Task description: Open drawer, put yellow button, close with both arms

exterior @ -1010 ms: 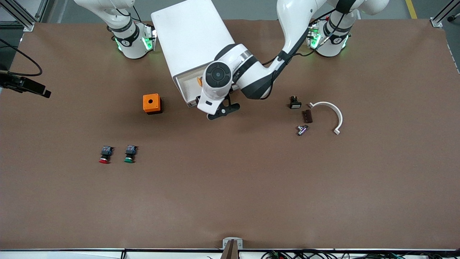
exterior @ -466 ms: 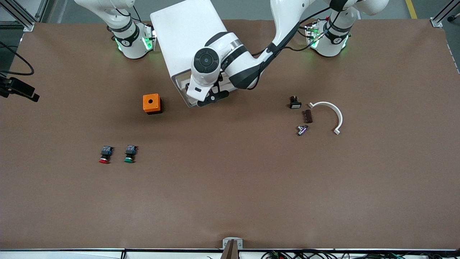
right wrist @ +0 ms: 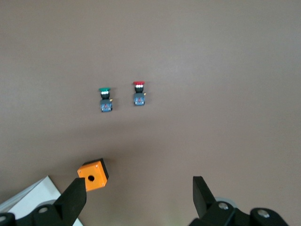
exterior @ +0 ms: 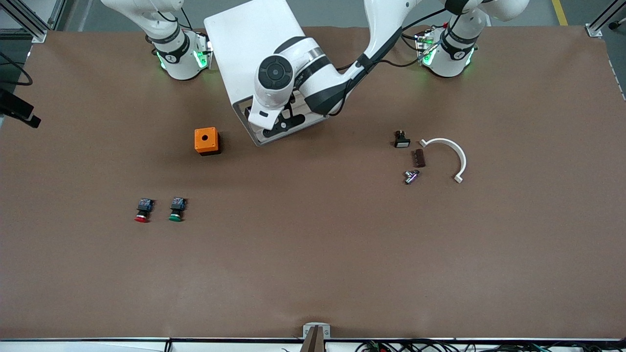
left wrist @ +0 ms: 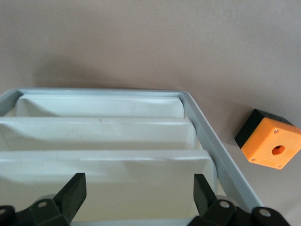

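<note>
The white cabinet (exterior: pixel 249 44) stands between the arms' bases. My left gripper (exterior: pixel 279 123) is open and empty, right at the cabinet's front. In the left wrist view my left gripper (left wrist: pixel 138 186) has its fingers spread across the cream front of the uppermost drawer (left wrist: pixel 136 193), with two lower drawer fronts past it. The yellow button is hidden. My right gripper (right wrist: pixel 138 188) is at the left edge of the front view. It is open and empty, high over the table beside a corner of the cabinet (right wrist: pixel 33 200), and is moving.
An orange box (exterior: pixel 206 141) stands beside the cabinet toward the right arm's end. A red-capped button (exterior: pixel 142 210) and a green-capped button (exterior: pixel 176 209) lie nearer the front camera. A white curved bracket (exterior: pixel 447 156) and small parts (exterior: pixel 411 176) lie toward the left arm's end.
My left gripper has moved from over the table in front of the cabinet up against the drawer front. The yellow cap that showed in the open drawer is now shut inside the drawer.
</note>
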